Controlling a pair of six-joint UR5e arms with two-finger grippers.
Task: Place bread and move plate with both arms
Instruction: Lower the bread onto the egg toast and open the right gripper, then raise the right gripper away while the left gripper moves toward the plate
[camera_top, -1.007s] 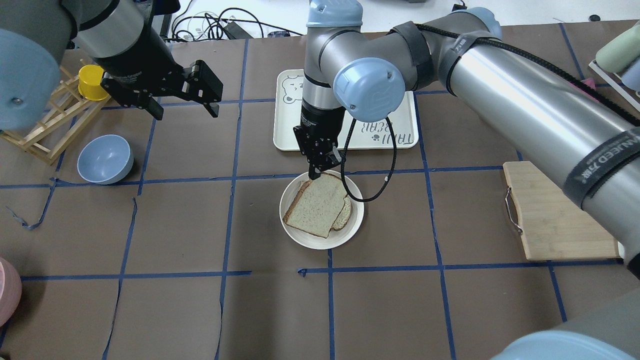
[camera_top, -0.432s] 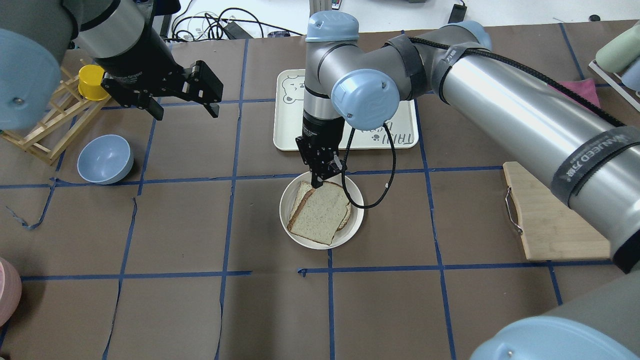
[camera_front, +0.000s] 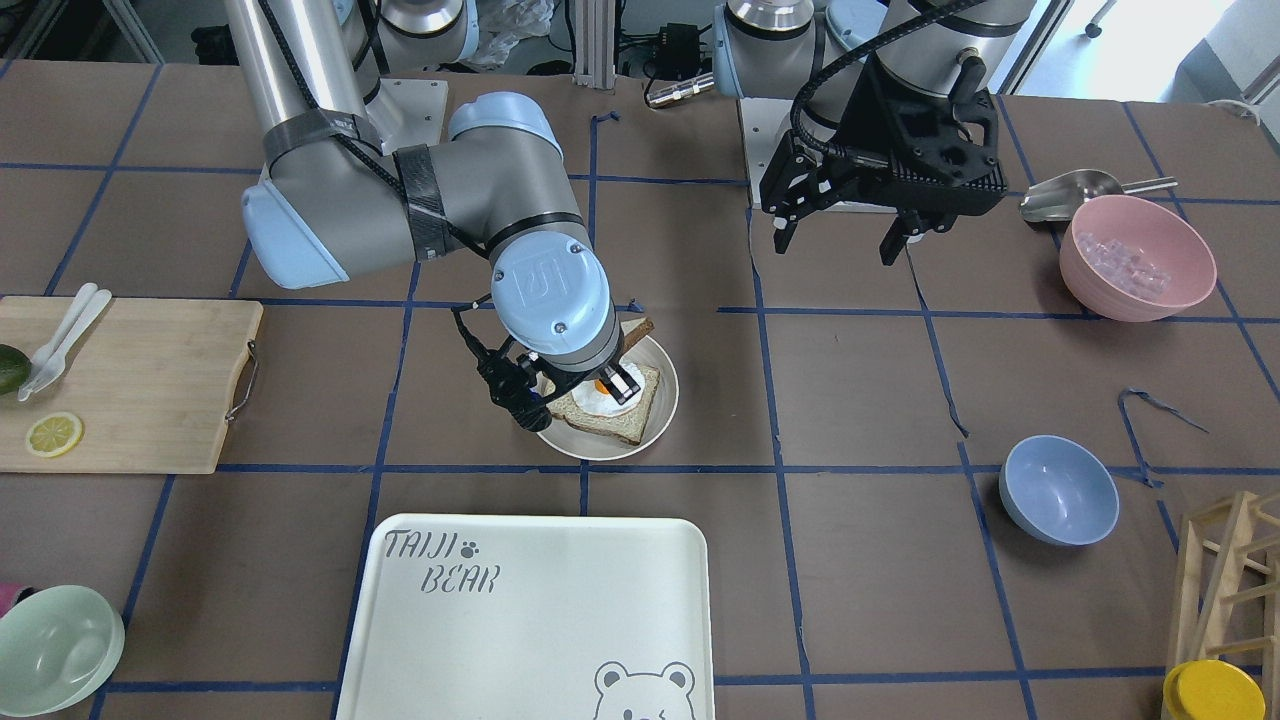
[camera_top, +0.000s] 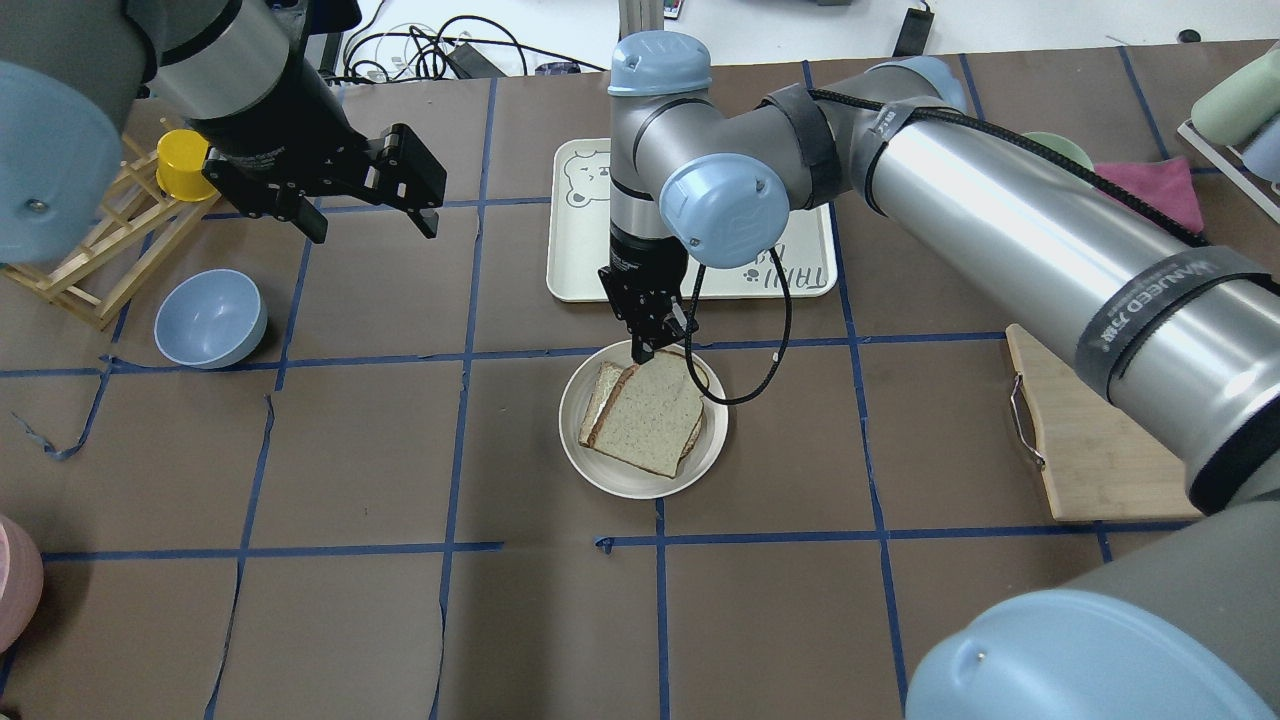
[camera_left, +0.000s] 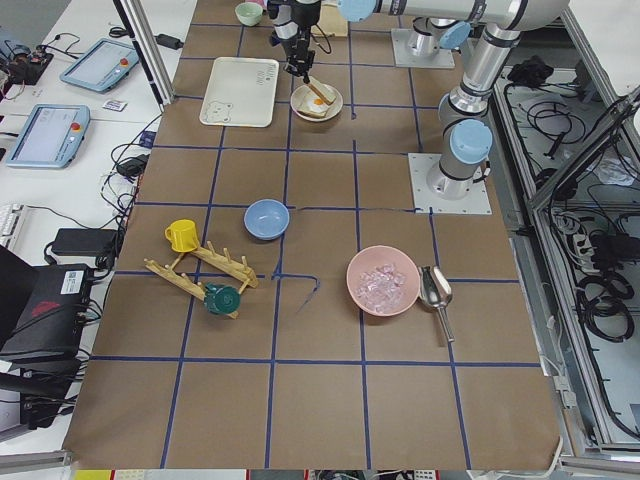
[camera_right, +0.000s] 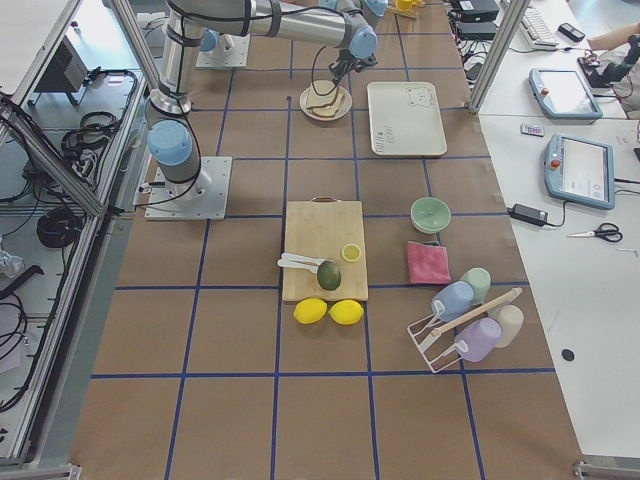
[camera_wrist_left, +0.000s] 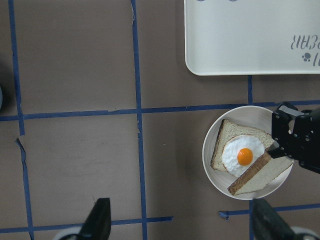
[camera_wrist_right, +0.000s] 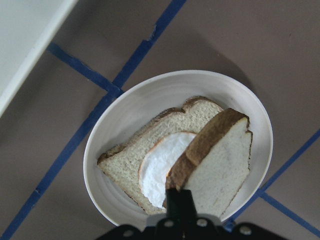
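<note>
One bread slice (camera_top: 645, 420), pinched by the right gripper (camera_top: 643, 352), tilts over the egg toast (camera_wrist_left: 227, 140): lower it flat before releasing; the left gripper (camera_top: 370, 222) hovers wide open.

Blocked over the plate (camera_top: 620, 482) by the right end effector (camera_top: 645, 350) and the tilted bread (camera_top: 645, 415) in its grip. Hemmed on the far side by the tray (camera_top: 575, 270). Open across bare tabletop (camera_top: 400, 440) toward the blue bowl (camera_top: 210, 318) and cutting board (camera_top: 1100, 430).
</note>
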